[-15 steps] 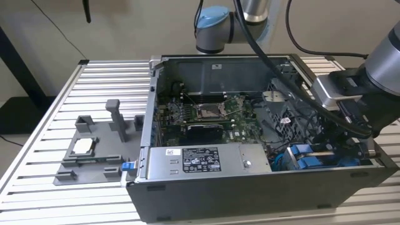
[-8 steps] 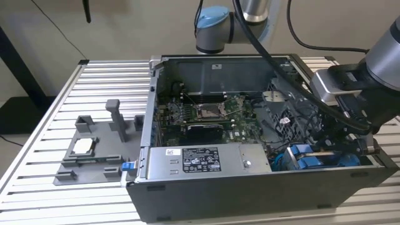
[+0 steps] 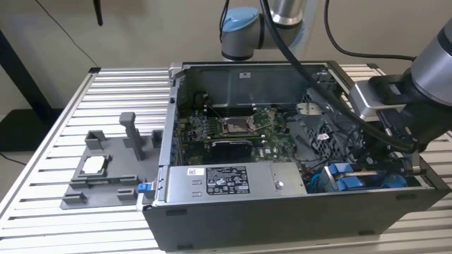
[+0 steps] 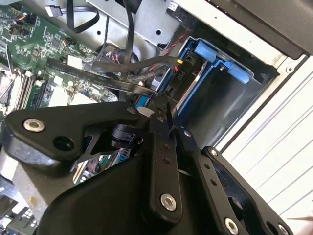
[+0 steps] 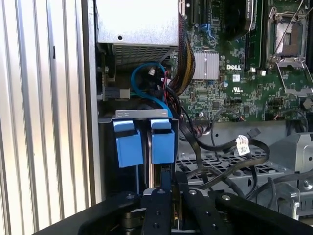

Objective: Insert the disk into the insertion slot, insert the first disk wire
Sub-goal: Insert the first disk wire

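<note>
Here the disk (image 5: 152,169) sits down in the slot (image 5: 108,147), low and left of centre in the first wrist view, its blue clips (image 5: 145,142) standing up side by side. The claw (image 5: 168,193) hangs right over it, fingers drawn close together on a dark connector. In the exterior view the computer case (image 3: 282,211) stands on the slatted table (image 3: 113,84), with a grey fixture (image 3: 106,174) at left.
</note>
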### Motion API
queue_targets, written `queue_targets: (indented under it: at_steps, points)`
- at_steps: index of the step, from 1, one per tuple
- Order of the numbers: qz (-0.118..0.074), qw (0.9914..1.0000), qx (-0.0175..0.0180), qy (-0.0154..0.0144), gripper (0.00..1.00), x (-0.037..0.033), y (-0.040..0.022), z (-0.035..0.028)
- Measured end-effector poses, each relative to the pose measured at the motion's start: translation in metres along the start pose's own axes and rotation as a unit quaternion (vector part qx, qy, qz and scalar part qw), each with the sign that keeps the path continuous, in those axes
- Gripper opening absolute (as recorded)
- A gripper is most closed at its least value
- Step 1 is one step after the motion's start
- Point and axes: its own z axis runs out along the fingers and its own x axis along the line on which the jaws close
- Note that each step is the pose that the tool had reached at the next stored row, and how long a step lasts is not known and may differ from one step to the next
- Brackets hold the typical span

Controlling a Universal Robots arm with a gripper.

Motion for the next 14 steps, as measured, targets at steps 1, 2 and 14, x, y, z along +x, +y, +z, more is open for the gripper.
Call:
queue_targets:
  at_steps: [1,2,14]
  points:
    - [0.0,1.0,0.0018,0.0,0.16,0.0001,-0.0001,0.0005]
    - [-0.001,0.99999,0.0037,-0.0001,0.16,0.0001,-0.0002,0.0009]
    - [-0.002,0.99996,0.009,-0.0005,0.16,0.0018,-0.0005,0.0079]
